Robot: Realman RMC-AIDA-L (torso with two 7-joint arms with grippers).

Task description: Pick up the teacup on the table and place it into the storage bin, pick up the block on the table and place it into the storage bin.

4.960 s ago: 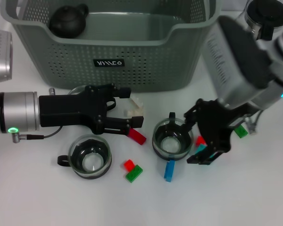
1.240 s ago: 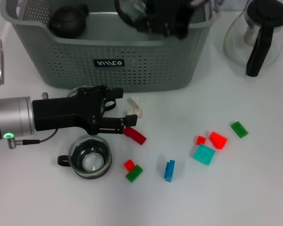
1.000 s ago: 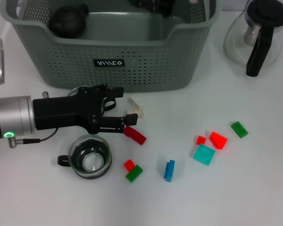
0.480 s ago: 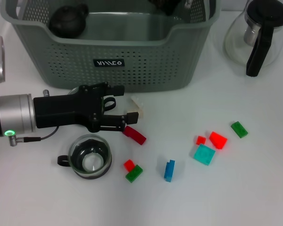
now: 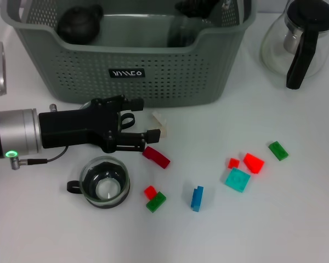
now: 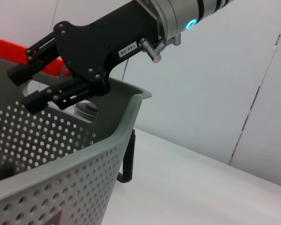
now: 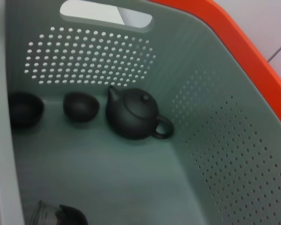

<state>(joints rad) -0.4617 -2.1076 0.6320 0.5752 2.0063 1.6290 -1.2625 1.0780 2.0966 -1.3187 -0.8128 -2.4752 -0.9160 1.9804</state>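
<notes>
Centre-left of the head view, your left claw [image 5: 145, 141] lies low over the desk [image 5: 296, 219], fingers parted, empty, tips near the red block [image 5: 156, 156]. Right claw [image 6: 30, 86] open over the storage bin [image 5: 153, 76]. Teacup [image 5: 104, 182] sits lower left.

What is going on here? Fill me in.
The right gripper hangs open above the storage bin, where one glass teacup already lies. The left gripper sits low over the table in front of the bin, open, its tips beside a white block. A second teacup and the coloured blocks are still on the table.
</notes>
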